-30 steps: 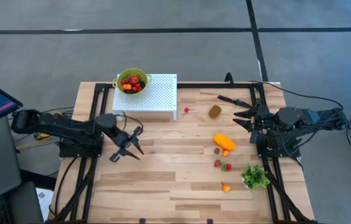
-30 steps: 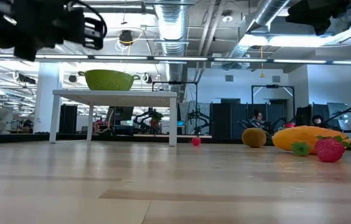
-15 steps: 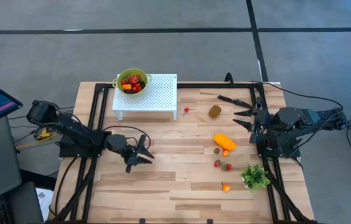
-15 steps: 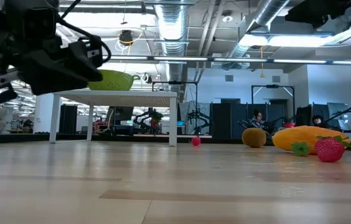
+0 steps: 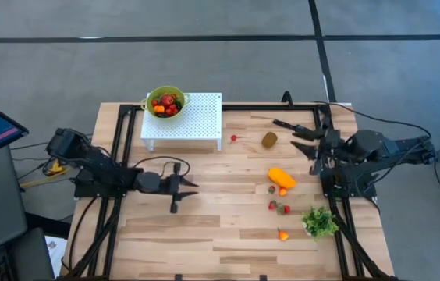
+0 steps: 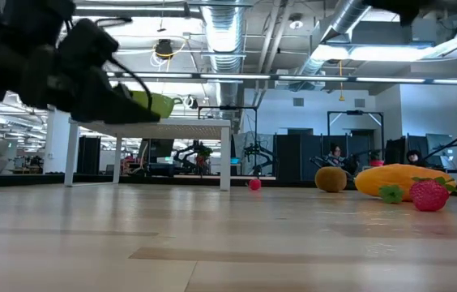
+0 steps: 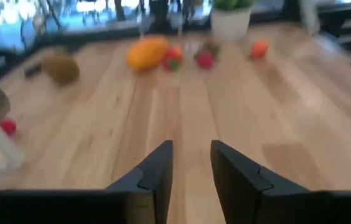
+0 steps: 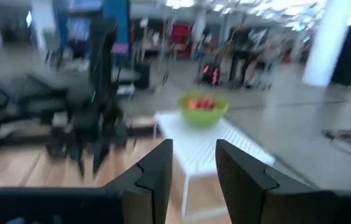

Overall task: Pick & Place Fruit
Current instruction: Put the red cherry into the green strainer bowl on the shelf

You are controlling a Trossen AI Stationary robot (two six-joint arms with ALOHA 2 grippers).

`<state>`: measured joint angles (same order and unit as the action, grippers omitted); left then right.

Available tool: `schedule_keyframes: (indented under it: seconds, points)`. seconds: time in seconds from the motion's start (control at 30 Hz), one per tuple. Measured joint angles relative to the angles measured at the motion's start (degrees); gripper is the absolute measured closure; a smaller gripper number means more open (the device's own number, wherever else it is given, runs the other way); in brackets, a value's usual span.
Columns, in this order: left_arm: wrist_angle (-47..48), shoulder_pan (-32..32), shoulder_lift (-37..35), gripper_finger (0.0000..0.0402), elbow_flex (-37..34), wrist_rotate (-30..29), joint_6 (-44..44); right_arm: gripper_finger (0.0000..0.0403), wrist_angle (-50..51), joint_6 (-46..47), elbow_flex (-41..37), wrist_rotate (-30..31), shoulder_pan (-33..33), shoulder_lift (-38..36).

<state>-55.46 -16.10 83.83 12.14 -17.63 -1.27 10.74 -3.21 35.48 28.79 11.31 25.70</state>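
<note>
Since the earlier frame we see the left gripper (image 5: pixel 179 187) swing from pointing down-table to pointing across the boards toward the fruit, jaws a narrow gap apart and empty, while the right gripper (image 5: pixel 307 141) starts to rise at the table's far side, likewise slightly parted and empty. Several pieces already sit in the green bowl (image 5: pixel 165 102) on the white stand (image 5: pixel 193 122) behind the left gripper. Ahead of it remain the orange fruit (image 5: pixel 281 177), kiwi (image 5: pixel 269 140) and scattered berries (image 5: pixel 278 207); leafy bunch (image 5: pixel 320 222) crowds them, nothing blocks the approach.

Bright overhead light — wrist views blurred
</note>
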Motion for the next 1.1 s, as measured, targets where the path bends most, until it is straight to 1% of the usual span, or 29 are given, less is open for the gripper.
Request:
schedule_keyframes:
  seconds: [0.07,0.1,0.17,0.3,0.37,0.43,0.57,0.63,0.77,0.93,1.1]
  points:
    - [0.0,0.5,3.2,0.0303,0.5,0.0,0.2,0.0287,-4.3,-1.3,0.1,0.2,-1.5,1.9]
    - [0.1,0.7,4.8,0.0304,0.9,0.0,0.3,0.0287,-6.4,-3.5,0.1,0.2,-2.4,3.7]
    - [0.0,0.9,8.0,0.0305,2.6,0.0,0.9,0.0287,-9.4,-7.7,0.1,0.2,-4.6,8.6]
    - [-0.5,0.9,13.4,0.0304,6.9,0.1,4.8,0.0287,-14.8,-13.4,0.2,0.2,-9.9,17.3]
    - [-0.5,0.9,15.2,0.0305,8.6,0.2,4.9,0.0287,-15.6,-13.3,1.0,0.2,-13.2,21.3]
    - [-0.5,0.9,16.6,0.0306,9.8,0.3,5.0,0.0287,-15.6,-10.6,2.1,-1.6,-17.2,25.4]
    - [-0.5,0.9,17.5,0.0308,10.4,0.4,5.0,0.0287,-15.5,-8.5,3.3,-12.8,-24.0,33.2]
    - [-0.5,0.9,17.5,0.0308,10.4,0.4,5.0,0.0287,-15.5,-9.0,4.1,-16.0,-26.1,37.4]
    - [-0.5,0.9,17.4,0.0308,10.4,0.4,5.0,0.0287,-15.5,-9.4,5.8,-16.9,-28.0,45.1]
    - [-0.5,0.9,17.4,0.0308,10.4,0.4,5.0,0.0287,-15.6,-10.4,8.8,-17.4,-28.3,53.4]
    - [-0.5,0.9,17.4,0.0308,10.4,0.3,5.0,0.0287,-15.4,-8.4,13.4,-22.8,-30.6,60.4]
